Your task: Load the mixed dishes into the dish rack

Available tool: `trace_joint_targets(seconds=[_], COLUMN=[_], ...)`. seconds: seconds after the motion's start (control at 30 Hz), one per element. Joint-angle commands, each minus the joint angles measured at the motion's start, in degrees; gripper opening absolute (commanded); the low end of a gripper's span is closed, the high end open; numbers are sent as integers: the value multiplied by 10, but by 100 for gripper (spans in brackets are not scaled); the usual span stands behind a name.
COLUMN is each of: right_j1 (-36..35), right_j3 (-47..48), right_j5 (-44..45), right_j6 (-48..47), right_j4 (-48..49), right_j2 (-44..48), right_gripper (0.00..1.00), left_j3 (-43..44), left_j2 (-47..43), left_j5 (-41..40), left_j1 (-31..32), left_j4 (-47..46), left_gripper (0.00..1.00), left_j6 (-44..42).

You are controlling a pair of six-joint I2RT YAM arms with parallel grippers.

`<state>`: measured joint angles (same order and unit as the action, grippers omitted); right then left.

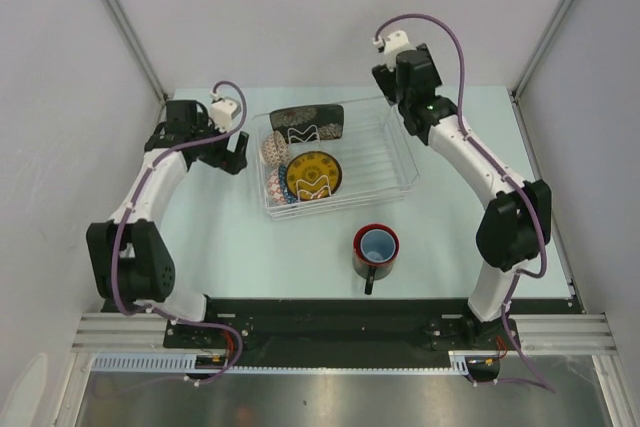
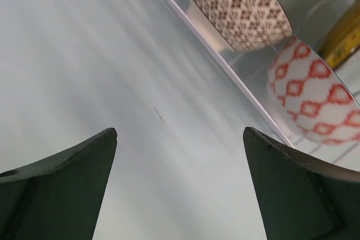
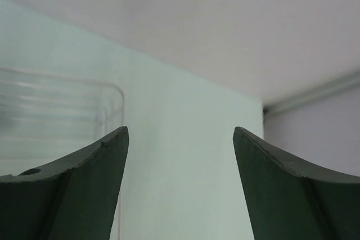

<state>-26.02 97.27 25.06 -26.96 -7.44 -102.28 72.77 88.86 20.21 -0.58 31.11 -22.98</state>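
Red mug [image 1: 376,247] outside the dish rack [image 1: 395,162]

The mug stands on the desk [image 1: 220,237] before the rack, well apart from both grippers. The left gripper [image 2: 180,130] gapes beside the rack's left wall; the right gripper [image 3: 180,128] gapes at its far right corner. The rack holds a dark plate [image 1: 307,123], a yellow plate [image 1: 313,175], a brown-patterned bowl [image 2: 242,7] and a red-patterned bowl [image 2: 315,94].

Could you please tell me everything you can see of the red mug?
The red mug stands upright on the table, mouth up and empty, light blue inside, glossy like ceramic. Its dark handle points toward the table's near edge. It sits outside the dish rack, close to its near side but apart from it. Only the table touches it.
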Motion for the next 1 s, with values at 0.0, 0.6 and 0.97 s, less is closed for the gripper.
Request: trace_joint_targets(seconds=[0.0, 0.6, 0.97], right_j1=[37, 77, 35], right_j3=[-28, -164, -253], right_j5=[21, -154, -160], right_j6=[174, 337, 357], right_j4=[-149, -232, -246], right_j2=[-16, 48, 110], right_gripper=[77, 54, 50], left_j3=[-41, -167, -225], left_j2=[-85, -224, -229], left_j5=[49, 59, 23], left_j1=[-10, 68, 100], left_j4=[82, 128, 66], left_gripper=[100, 100, 100], left_j6=[5, 26, 40])
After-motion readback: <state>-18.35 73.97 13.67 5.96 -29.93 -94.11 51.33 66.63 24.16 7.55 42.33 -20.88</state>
